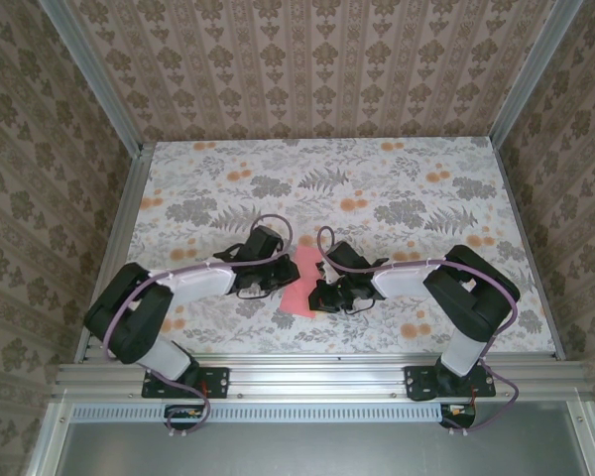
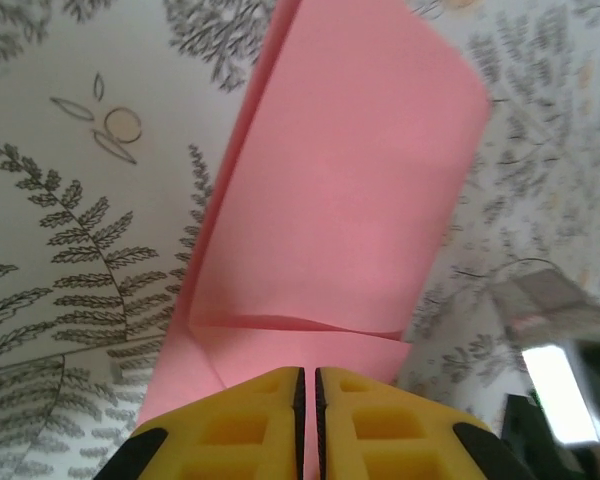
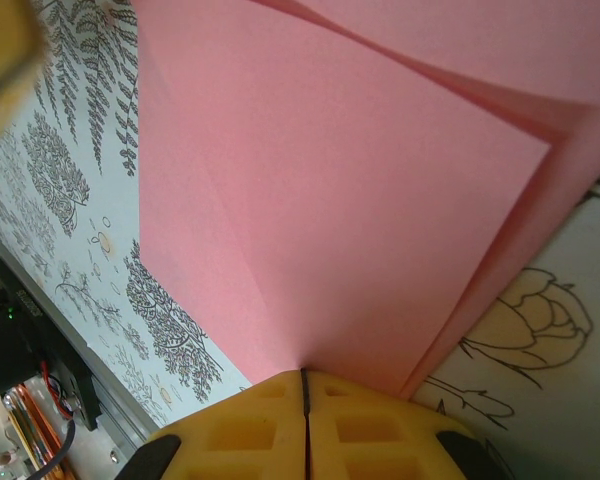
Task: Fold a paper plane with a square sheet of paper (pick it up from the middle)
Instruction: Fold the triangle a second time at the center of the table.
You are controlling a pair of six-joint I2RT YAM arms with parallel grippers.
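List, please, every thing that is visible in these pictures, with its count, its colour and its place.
thin salmon-pink folded paper sheet: one, salmon pink, near the middle of the table, between the two arms.
floral-printed tabletop: one, white with grey leaves and orange flowers, under everything.
patterned wallpaper walls: three, beige-brown, left, back and right of the table.
aluminium frame rail: one, silver, along the near edge.
lilac cables: two, lilac, one along each arm.
left arm: one, black and white, near left.
right arm: one, black and white, near right.
left end effector: one, yellow fingers, slightly open above the paper.
right end effector: one, yellow fingers, shut on the paper.
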